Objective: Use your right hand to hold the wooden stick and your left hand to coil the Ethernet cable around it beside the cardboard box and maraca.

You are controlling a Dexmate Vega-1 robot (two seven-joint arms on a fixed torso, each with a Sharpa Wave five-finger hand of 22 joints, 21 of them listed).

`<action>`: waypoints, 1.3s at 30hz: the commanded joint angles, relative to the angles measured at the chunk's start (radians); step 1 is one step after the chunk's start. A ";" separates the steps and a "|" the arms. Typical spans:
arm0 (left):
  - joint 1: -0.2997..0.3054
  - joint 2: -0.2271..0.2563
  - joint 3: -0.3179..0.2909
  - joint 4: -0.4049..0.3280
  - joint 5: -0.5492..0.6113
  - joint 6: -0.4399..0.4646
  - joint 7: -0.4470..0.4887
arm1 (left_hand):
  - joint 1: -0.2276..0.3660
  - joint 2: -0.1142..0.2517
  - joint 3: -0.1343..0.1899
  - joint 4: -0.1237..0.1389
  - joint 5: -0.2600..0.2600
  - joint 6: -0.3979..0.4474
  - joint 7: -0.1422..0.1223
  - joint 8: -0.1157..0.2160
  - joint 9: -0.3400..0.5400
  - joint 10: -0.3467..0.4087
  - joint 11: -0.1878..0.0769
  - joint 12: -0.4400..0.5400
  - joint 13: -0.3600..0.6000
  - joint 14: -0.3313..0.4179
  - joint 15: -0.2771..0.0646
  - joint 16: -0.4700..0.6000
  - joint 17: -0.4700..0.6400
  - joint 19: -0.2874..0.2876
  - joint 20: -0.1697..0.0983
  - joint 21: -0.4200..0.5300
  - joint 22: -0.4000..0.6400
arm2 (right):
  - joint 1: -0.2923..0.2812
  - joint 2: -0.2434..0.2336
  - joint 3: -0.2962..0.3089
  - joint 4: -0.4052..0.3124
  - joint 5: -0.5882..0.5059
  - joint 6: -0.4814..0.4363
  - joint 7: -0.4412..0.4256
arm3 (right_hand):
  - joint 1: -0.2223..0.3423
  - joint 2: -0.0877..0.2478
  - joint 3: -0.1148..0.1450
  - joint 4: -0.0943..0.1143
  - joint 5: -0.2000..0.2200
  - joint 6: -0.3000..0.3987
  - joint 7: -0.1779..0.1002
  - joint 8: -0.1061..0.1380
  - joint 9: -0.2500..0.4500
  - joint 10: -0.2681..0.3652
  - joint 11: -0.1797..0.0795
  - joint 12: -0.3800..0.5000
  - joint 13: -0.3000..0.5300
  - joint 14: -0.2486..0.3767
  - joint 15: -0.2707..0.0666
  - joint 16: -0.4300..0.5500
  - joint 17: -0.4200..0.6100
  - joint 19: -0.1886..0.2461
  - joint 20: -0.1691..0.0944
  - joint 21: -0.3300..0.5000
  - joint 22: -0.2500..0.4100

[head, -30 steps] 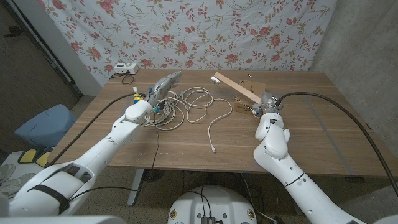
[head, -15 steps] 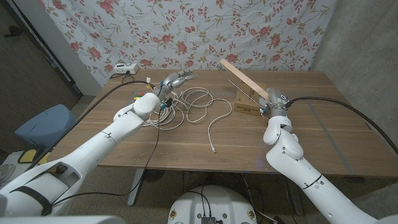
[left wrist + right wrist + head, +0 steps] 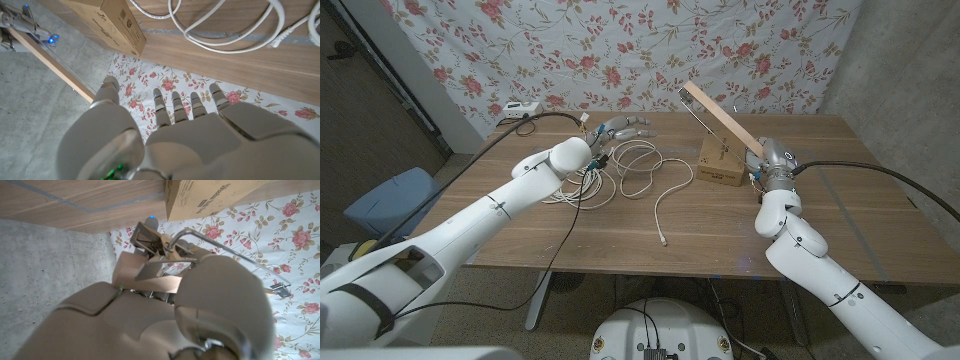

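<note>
Head view shows the right hand [image 3: 766,160] gripping the long pale wooden stick [image 3: 718,117], raised slanting above the brown cardboard box [image 3: 722,162]. The left hand [image 3: 616,131], fingers spread and empty, hovers beyond the loose white Ethernet cable [image 3: 630,170]; it must next descend and pinch the cable.

Looks like a makeshift robot test room, not a home. Bare grey concrete wall [image 3: 890,50] on one side and a concrete floor [image 3: 470,300]. A rose-print cloth backdrop [image 3: 650,50] is hung across the back wall, behind a plain wooden table [image 3: 620,225]. White power strip [image 3: 520,110] sits at the table's far corner w/ a lead plugged in. Blue bin [image 3: 390,200] stands on the floor beside the table.
</note>
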 commanded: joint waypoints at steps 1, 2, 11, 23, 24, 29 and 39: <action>-0.098 0.010 0.114 -0.090 0.152 0.197 -0.134 | 0.027 -0.001 0.001 0.001 0.007 0.055 0.021 0.020 0.003 0.017 -0.001 0.010 0.006 0.000 0.003 0.005 0.004 -0.079 0.007 -0.004 0.004 | -0.012 -0.065 0.021 0.012 0.110 0.076 -0.100 | -0.044 0.064 0.034 0.024 0.006 -0.003 0.001 0.009 0.010 -0.002 -0.004 0.011 0.004 -0.005 -0.041 0.031 0.073 -0.007 -0.080 0.009 -0.001; -0.108 0.008 0.123 -0.091 0.161 0.207 -0.149 | 0.029 -0.001 0.000 0.001 0.007 0.061 0.025 0.021 0.003 0.018 -0.001 0.011 0.006 0.000 0.002 0.005 0.004 -0.079 0.007 -0.004 0.004 | -0.013 -0.065 0.023 0.013 0.117 0.078 -0.107 | -0.045 0.063 0.034 0.024 0.006 -0.003 0.000 0.010 0.012 -0.001 -0.006 0.011 0.003 -0.006 -0.041 0.033 0.073 -0.007 -0.081 0.010 -0.001; -0.223 -0.024 0.246 -0.086 0.283 0.306 -0.315 | 0.039 -0.011 -0.006 0.006 0.009 0.114 0.040 0.034 0.004 0.040 -0.004 0.020 0.011 0.010 -0.006 0.013 0.004 -0.071 0.007 -0.006 0.004 | -0.023 -0.087 0.032 0.021 0.160 0.110 -0.147 | -0.048 0.064 0.039 0.024 0.006 -0.005 0.001 0.020 0.028 -0.002 -0.005 0.014 -0.005 -0.011 -0.041 0.054 0.073 -0.013 -0.082 0.023 -0.011; -0.331 -0.081 0.366 -0.041 0.387 0.345 -0.494 | 0.051 -0.019 -0.014 0.009 0.015 0.180 0.056 0.048 0.004 0.055 -0.009 0.025 0.016 0.009 -0.009 0.016 0.004 -0.058 0.006 -0.007 0.003 | -0.037 -0.116 0.044 0.024 0.195 0.145 -0.178 | -0.052 0.063 0.044 0.024 0.006 -0.003 0.003 0.021 0.024 -0.004 -0.004 0.019 -0.004 -0.016 -0.041 0.076 0.073 -0.018 -0.084 0.036 -0.022; -0.341 -0.087 0.378 -0.037 0.399 0.350 -0.512 | 0.053 -0.019 -0.014 0.009 0.016 0.181 0.056 0.048 0.004 0.052 -0.010 0.024 0.016 0.007 -0.009 0.015 0.004 -0.059 0.007 -0.008 0.003 | -0.038 -0.118 0.045 0.025 0.199 0.151 -0.179 | -0.052 0.062 0.044 0.024 0.006 -0.003 0.003 0.022 0.024 -0.005 -0.003 0.020 -0.003 -0.017 -0.041 0.078 0.073 -0.018 -0.083 0.038 -0.023; -0.372 -0.108 0.412 -0.012 0.433 0.352 -0.572 | 0.061 -0.017 -0.015 0.009 0.017 0.204 0.061 0.053 0.004 0.051 -0.009 0.023 0.018 0.001 -0.011 0.014 0.004 -0.060 0.007 -0.011 0.003 | -0.043 -0.122 0.050 0.025 0.210 0.157 -0.190 | -0.053 0.062 0.046 0.024 0.006 -0.003 0.002 0.022 0.024 -0.004 -0.003 0.023 -0.003 -0.019 -0.041 0.086 0.072 -0.019 -0.084 0.043 -0.028; -0.389 -0.143 0.441 0.034 0.468 0.337 -0.614 | 0.073 -0.011 -0.013 0.010 0.019 0.202 0.057 0.046 0.004 0.051 -0.007 0.023 0.020 -0.001 -0.014 0.014 0.004 -0.056 0.006 -0.012 0.003 | -0.052 -0.137 0.057 0.027 0.230 0.177 -0.194 | -0.057 0.061 0.050 0.023 0.005 0.000 0.004 0.024 0.021 -0.004 0.002 0.028 -0.002 -0.024 -0.040 0.104 0.072 -0.023 -0.084 0.053 -0.039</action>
